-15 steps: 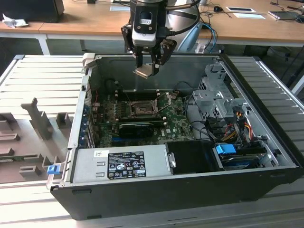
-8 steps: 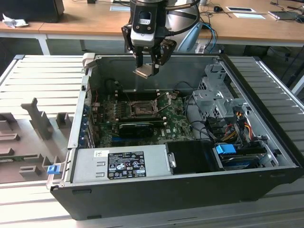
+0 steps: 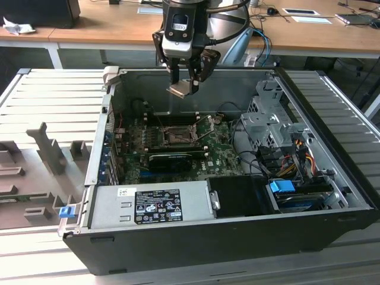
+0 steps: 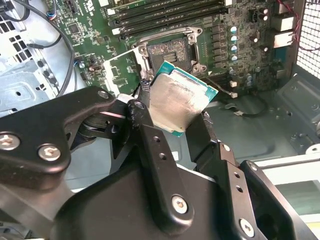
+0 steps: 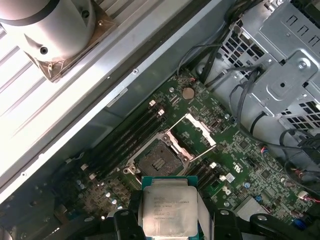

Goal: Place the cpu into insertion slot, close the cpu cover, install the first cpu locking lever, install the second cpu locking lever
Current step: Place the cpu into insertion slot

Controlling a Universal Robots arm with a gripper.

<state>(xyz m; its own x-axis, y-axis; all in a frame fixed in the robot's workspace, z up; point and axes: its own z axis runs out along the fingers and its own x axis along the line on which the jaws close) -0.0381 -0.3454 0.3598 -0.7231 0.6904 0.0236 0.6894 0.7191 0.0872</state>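
The gripper (image 4: 172, 114) has its 2 black fingers (image 4: 150, 145) closed against opposite edges of the cpu (image 4: 181, 99) and holds it in the air, silver-grey lid showing, clear of the green motherboard (image 4: 100, 30). In the first wrist view the cpu (image 5: 167, 206) sits square between the fingers of the gripper (image 5: 169, 222). The insertion slot (image 5: 159, 157) lies just beyond it and lower down, well apart and seemingly empty. The slot's sides run on a diagonal to the chip's sides, so I judge that this mismatch in angle, together with the gap in height, is what seating the chip turns on. The cpu cover (image 5: 201, 129) stands swung up beside the slot, leaving the socket open from above. In the exterior view the gripper (image 3: 185, 83) hangs high near the far wall of the computer case (image 3: 196, 243). There the cpu (image 3: 181, 89) looks tilted, and the insertion slot (image 3: 176, 135) is lower and toward the camera. Hidden or unclear: the chip's underside, the spots where the fingers meet its edges, and its near edge, which the first wrist view cuts off. The socket's contacts cannot be made out, and I cannot tell the 2 locking levers apart from the frame. Farther off lie the memory slots (image 5: 127, 135) and the drive cage (image 5: 280, 65)
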